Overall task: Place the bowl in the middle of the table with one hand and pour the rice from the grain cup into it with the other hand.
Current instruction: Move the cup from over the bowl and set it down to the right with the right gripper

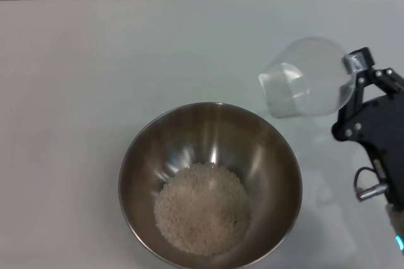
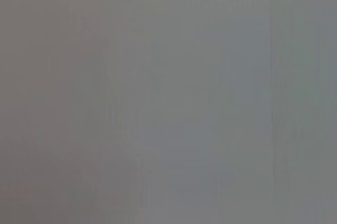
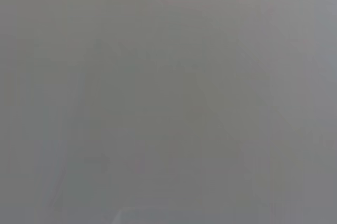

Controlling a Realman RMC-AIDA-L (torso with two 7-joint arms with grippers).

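Right gripper: the black two-fingered right gripper [image 1: 355,70] on its dark wrist is reaching in from the right side of the head view, and its fingers are pinching the rim of the cup.
Grain cup: the small clear, slightly frosted plastic grain cup [image 1: 307,86] is hanging in the air, tipped well over on its side with its base pointing toward the bowl's side; it is looking empty, and it is sitting just beyond the bowl's right rim, apart from it.
Bowl: the large round stainless-steel mixing bowl [image 1: 144,155] is standing upright on the near middle of the table, its near rim running off the lower edge of the head view.
Rice: the pale heap of small off-white rice grains [image 1: 202,209] is lying in the bottom of the bowl.
Table: the plain white flat tabletop [image 1: 82,73] is stretching out around everything.
Left gripper: it is nowhere in sight.
Wrist views: both are showing only a flat grey blur.
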